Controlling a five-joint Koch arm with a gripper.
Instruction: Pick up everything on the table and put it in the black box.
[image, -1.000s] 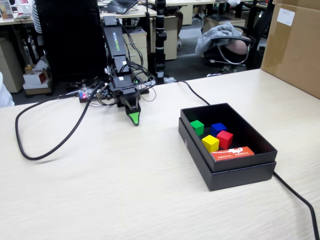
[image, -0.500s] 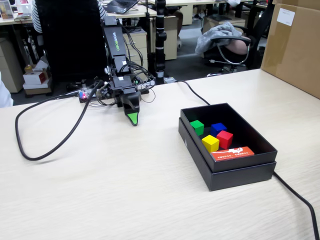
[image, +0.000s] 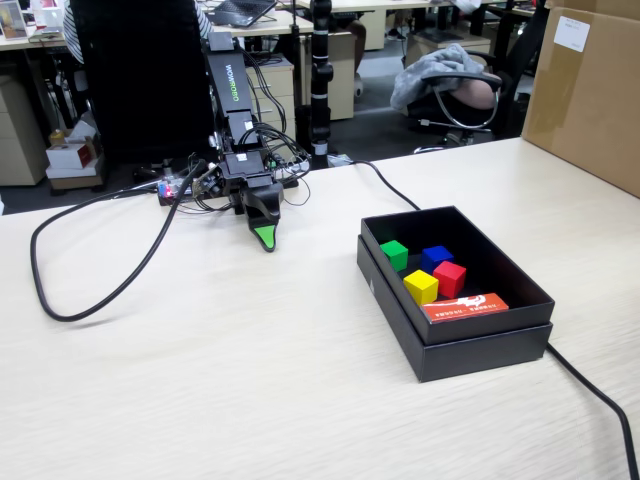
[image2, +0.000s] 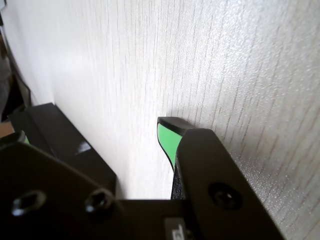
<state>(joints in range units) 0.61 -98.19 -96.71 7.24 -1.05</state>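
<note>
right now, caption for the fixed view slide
Four cubes sit in the black box; the gripper rests low over the bare table.

The black box (image: 455, 335) sits open on the pale wood-grain table (image: 250, 380), right of centre in the fixed view, shallow and matte, on a slightly wider black base. Four small cubes lie inside, close together: green (image: 394, 255) at the back left, blue (image: 436, 258) beside it, red (image: 450, 279) in front of blue, yellow (image: 421, 287) touching red. An orange-red card (image: 466, 307) lies along the near wall.
</note>
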